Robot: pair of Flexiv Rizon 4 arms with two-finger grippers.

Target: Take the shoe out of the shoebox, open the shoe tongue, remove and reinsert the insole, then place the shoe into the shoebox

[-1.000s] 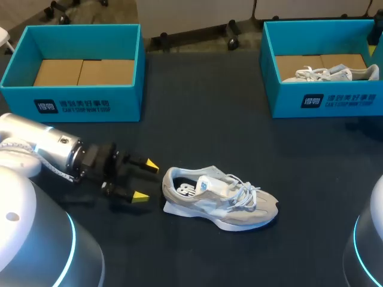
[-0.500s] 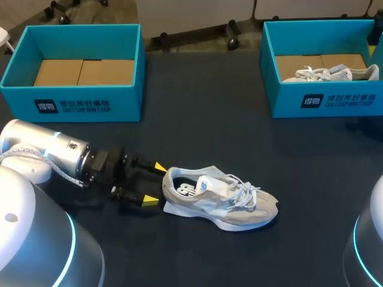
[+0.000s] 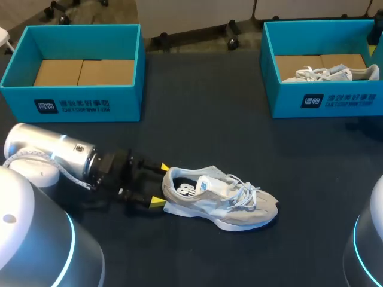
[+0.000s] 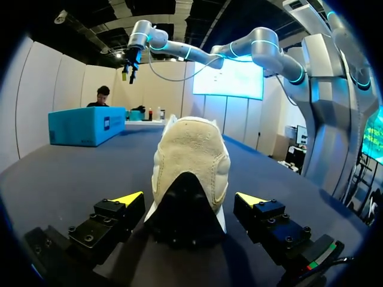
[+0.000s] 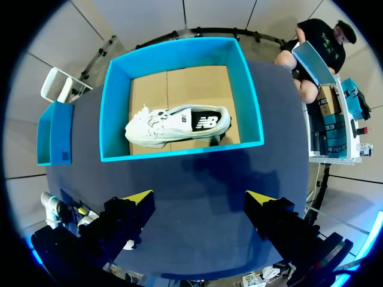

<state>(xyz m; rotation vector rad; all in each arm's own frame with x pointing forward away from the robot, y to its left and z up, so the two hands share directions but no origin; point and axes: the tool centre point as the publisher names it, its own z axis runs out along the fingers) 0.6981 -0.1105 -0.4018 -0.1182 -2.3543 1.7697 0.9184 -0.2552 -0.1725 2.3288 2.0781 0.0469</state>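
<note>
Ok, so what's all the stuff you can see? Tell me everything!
table: one, dark, under everything
left shoebox: one, teal, table's far left, cardboard bottom showing
right shoebox: one, teal, table's far right
boxed shoe: one, white, upright inside the right shoebox
loose shoe: one, grey and white, upright near the table's middle
left gripper: one, yellow-tipped, open, fingers either side of the loose shoe's heel
right gripper: one, yellow-tipped, open, above the right shoebox
</note>
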